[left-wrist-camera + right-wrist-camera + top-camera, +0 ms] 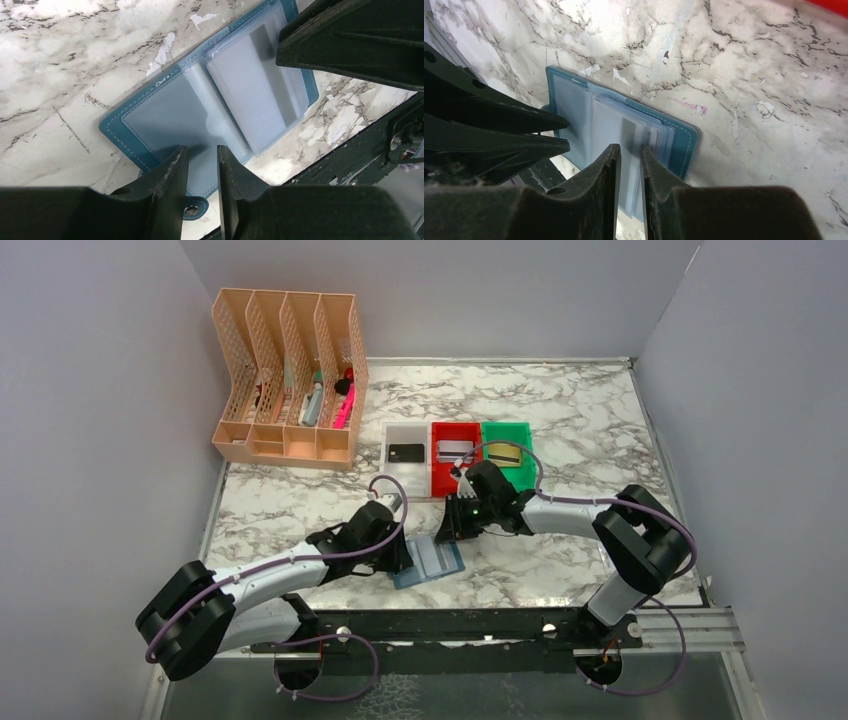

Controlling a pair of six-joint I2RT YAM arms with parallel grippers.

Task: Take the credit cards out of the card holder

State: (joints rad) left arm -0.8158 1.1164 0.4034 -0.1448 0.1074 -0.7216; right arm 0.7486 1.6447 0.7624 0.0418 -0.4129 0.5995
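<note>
Marble tabletop point(600, 420) holds the open card holder point(430, 562), where left gripper point(201, 152) should pin the bare flap while right gripper point(629, 150) pinches the pocketed credit card point(616, 127) and slides it straight out; both jaws stand narrowly parted, any grip unclear
</note>
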